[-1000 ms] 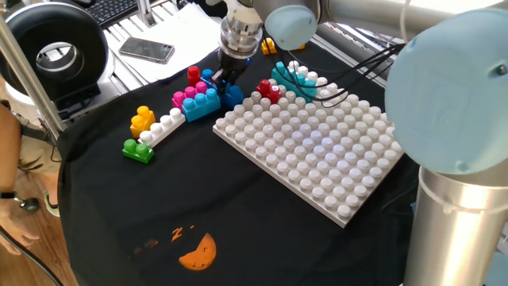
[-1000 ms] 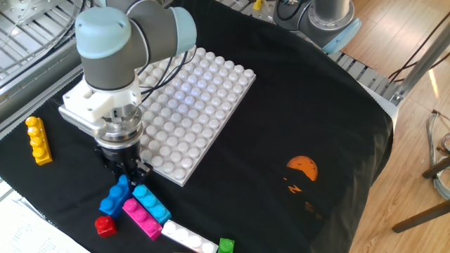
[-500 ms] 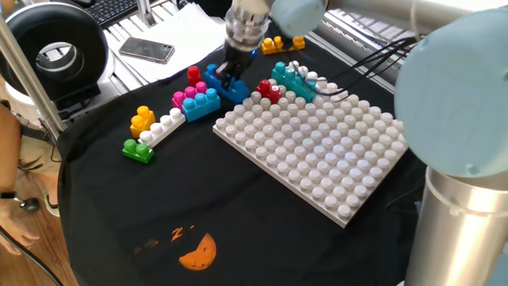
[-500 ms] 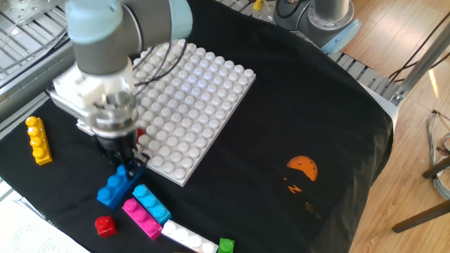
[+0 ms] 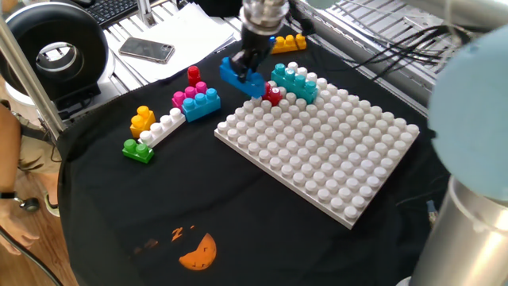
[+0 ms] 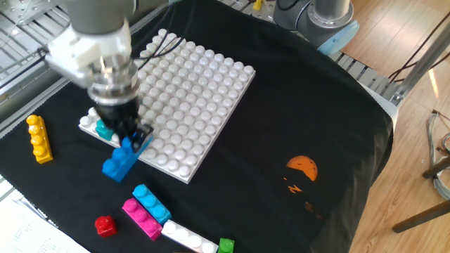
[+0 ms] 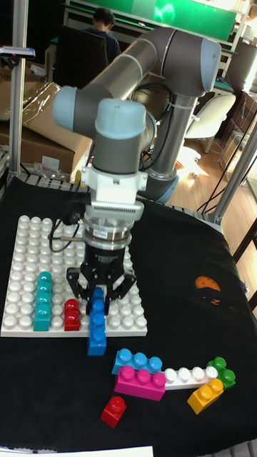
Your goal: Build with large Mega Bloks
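Observation:
My gripper [image 7: 96,289] is shut on a dark blue Mega Blok [image 7: 96,325], which hangs in the air at the near edge of the white baseplate [image 7: 28,243]. On the plate stand a teal brick [image 7: 43,300] and a small red brick [image 7: 71,314]. In one fixed view the held blue brick [image 5: 240,78] hangs just left of the teal brick [image 5: 295,82]. On the cloth lie a light blue brick [image 7: 139,360], a pink brick [image 7: 139,382], a white brick [image 7: 187,375], a green brick [image 7: 223,371], a yellow brick [image 7: 205,396] and a red one [image 7: 114,410].
Another yellow brick [image 6: 39,140] lies apart beyond the plate's corner. A phone [image 5: 147,50] and a black round device [image 5: 55,52] sit off the cloth at the back left. Cables run over the plate's far corner. An orange print [image 5: 198,253] marks the cloth.
The gripper has lifted the dark blue brick off the cloth and carried it from the brick pile toward the baseplate's edge by the teal brick.

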`<state>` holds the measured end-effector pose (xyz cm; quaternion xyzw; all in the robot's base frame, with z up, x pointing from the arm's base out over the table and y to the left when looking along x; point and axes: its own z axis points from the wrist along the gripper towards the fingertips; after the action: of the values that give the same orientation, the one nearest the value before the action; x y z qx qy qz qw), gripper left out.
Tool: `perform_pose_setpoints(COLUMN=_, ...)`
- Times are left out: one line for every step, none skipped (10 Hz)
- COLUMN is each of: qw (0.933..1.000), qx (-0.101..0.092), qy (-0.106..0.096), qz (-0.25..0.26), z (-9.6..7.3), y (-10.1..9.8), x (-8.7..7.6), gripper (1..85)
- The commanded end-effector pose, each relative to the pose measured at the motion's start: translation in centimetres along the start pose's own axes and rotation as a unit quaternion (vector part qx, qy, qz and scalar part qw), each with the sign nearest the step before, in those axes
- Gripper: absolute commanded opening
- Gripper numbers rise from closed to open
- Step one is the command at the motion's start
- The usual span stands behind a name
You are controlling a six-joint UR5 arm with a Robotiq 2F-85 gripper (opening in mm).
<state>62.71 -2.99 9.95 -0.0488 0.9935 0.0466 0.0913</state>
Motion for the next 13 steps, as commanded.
perform_pose_setpoints(qw=0.9993, qx=-0.002, qy=0.015, qz=-0.033, z=-2.0, y=-0.7, x=3.8, gripper=1.3)
perform_pose_setpoints(qw=0.9988, qx=0.000, qy=0.016, qz=-0.046, z=-1.8, y=-1.0, x=4.5, gripper=1.3)
perform_pose_setpoints(qw=0.9985, qx=0.003, qy=0.012, qz=-0.054, z=-1.4, y=-1.1, x=5.1, gripper=1.3)
perform_pose_setpoints(qw=0.9986, qx=0.003, qy=0.008, qz=-0.052, z=-0.8, y=-1.0, x=5.7, gripper=1.3)
perform_pose_setpoints(qw=0.9989, qx=0.000, qy=0.006, qz=-0.047, z=-0.4, y=-1.0, x=6.3, gripper=1.0)
perform_pose_setpoints(qw=0.9990, qx=-0.005, qy=0.007, qz=-0.043, z=-0.3, y=-1.0, x=6.9, gripper=1.0)
perform_pose_setpoints(qw=0.9992, qx=-0.015, qy=0.010, qz=-0.035, z=-0.3, y=-0.8, x=7.6, gripper=1.0)
perform_pose_setpoints(qw=0.9993, qx=-0.021, qy=0.010, qz=-0.028, z=-0.3, y=-0.7, x=8.2, gripper=1.0)
perform_pose_setpoints(qw=0.9993, qx=-0.032, qy=0.007, qz=-0.017, z=-0.3, y=-0.3, x=8.5, gripper=1.0)
perform_pose_setpoints(qw=0.9990, qx=-0.045, qy=0.006, qz=-0.004, z=-0.4, y=0.1, x=8.8, gripper=1.0)
perform_pose_setpoints(qw=0.9988, qx=-0.048, qy=0.006, qz=-0.006, z=-0.2, y=-0.1, x=9.2, gripper=1.0)
perform_pose_setpoints(qw=0.9984, qx=-0.055, qy=0.007, qz=-0.004, z=0.1, y=-0.2, x=9.6, gripper=1.0)
perform_pose_setpoints(qw=0.9984, qx=-0.055, qy=0.010, qz=-0.005, z=0.2, y=-0.4, x=9.9, gripper=1.0)
